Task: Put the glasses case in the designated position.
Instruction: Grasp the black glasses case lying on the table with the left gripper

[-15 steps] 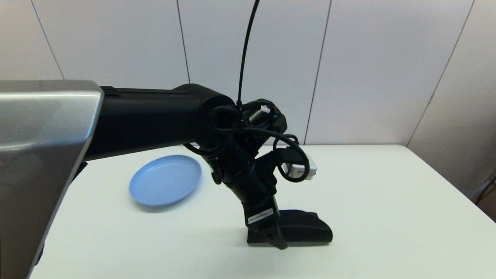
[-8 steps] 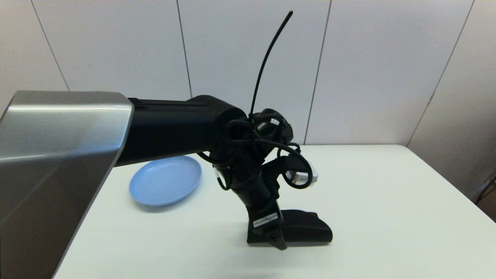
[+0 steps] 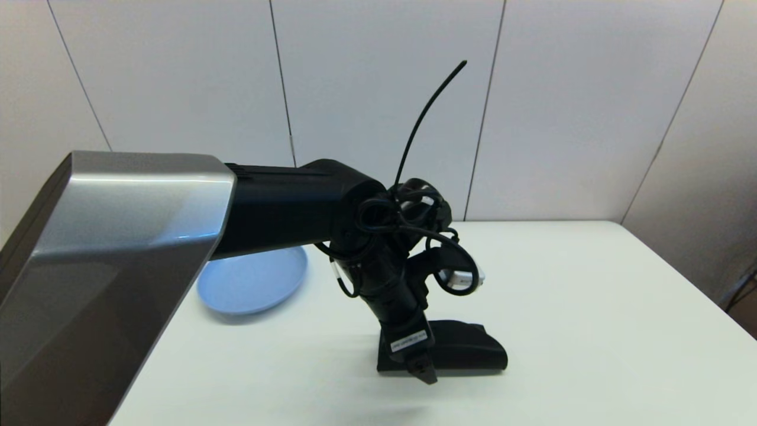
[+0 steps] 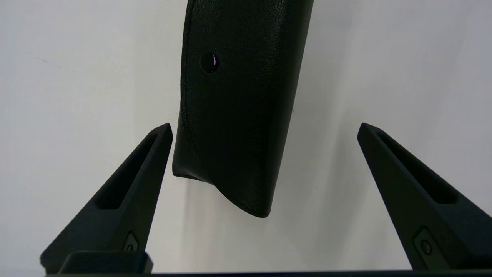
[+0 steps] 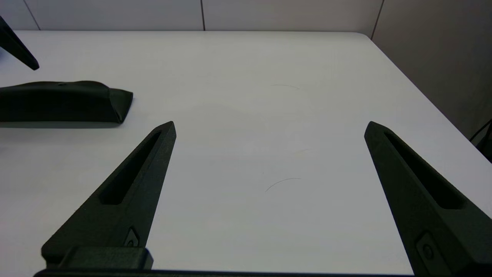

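The glasses case lies flat on the white table, right of the blue plate. The left gripper hangs spread wide over its end, fingers either side of its long axis. The right gripper, gaping too, sits parked well off.

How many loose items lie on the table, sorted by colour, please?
Black: 1, the glasses case
Light blue: 1, the plate
Total: 2
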You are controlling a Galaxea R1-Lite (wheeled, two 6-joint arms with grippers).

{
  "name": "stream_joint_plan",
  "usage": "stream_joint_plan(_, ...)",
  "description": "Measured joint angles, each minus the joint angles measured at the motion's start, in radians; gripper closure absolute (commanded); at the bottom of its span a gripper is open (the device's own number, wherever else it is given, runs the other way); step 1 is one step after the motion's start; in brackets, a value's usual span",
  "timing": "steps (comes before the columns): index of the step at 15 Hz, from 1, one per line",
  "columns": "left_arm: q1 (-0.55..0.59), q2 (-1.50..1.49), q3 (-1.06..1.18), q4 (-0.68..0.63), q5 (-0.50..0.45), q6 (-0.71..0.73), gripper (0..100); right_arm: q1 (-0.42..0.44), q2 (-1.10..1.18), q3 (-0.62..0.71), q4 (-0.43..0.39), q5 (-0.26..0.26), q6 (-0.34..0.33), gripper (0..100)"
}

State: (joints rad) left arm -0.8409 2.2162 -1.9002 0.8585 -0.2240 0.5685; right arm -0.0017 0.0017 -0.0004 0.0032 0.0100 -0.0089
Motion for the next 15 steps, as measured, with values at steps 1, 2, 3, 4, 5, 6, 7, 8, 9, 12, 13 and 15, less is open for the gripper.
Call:
stream_joint_plan(1,0.0,0.003,0.0,0.0,0.0,0.0,0,0.0,0.0,0.0,0.0,0.0,0.0,0)
stream_joint_plan(2,0.0,0.005,0.0,0.0,0.0,0.0,0,0.0,0.0,0.0,0.0,0.0,-0.001,0)
stream_joint_plan(3,0.0,0.008,0.0,0.0,0.0,0.0,0,0.0,0.0,0.0,0.0,0.0,0.0,0)
stream_joint_plan(4,0.0,0.011,0.0,-0.002,0.001,0.0,0,0.0,0.0,0.0,0.0,0.0,0.0,0)
stream_joint_plan(5,0.0,0.014,-0.001,-0.011,0.001,0.0,0,0.0,0.0,0.0,0.0,0.0,0.0,0)
stream_joint_plan(6,0.0,0.018,-0.002,-0.024,0.002,-0.002,0,0.0,0.0,0.0,0.0,0.0,0.0,0)
stream_joint_plan(7,0.0,0.021,-0.003,-0.034,0.003,-0.003,0,0.0,0.0,0.0,0.0,0.0,0.0,0)
stream_joint_plan(8,0.0,0.025,-0.005,-0.039,0.003,-0.008,0,0.0,0.0,0.0,0.0,0.0,0.0,0)
stream_joint_plan(9,0.0,0.028,-0.007,-0.041,0.003,-0.018,0,0.0,0.0,0.0,0.0,0.001,0.0,0)
stream_joint_plan(12,-0.003,0.038,-0.008,-0.043,0.003,-0.027,0,0.0,0.0,0.0,0.0,0.0,0.0,0)
stream_joint_plan(13,-0.003,0.04,-0.008,-0.043,0.003,-0.027,0,0.0,0.0,0.0,0.0,0.001,0.0,0)
stream_joint_plan(15,-0.003,0.045,-0.008,-0.043,0.002,-0.028,0,0.0,0.0,0.0,0.0,0.0,0.0,0)
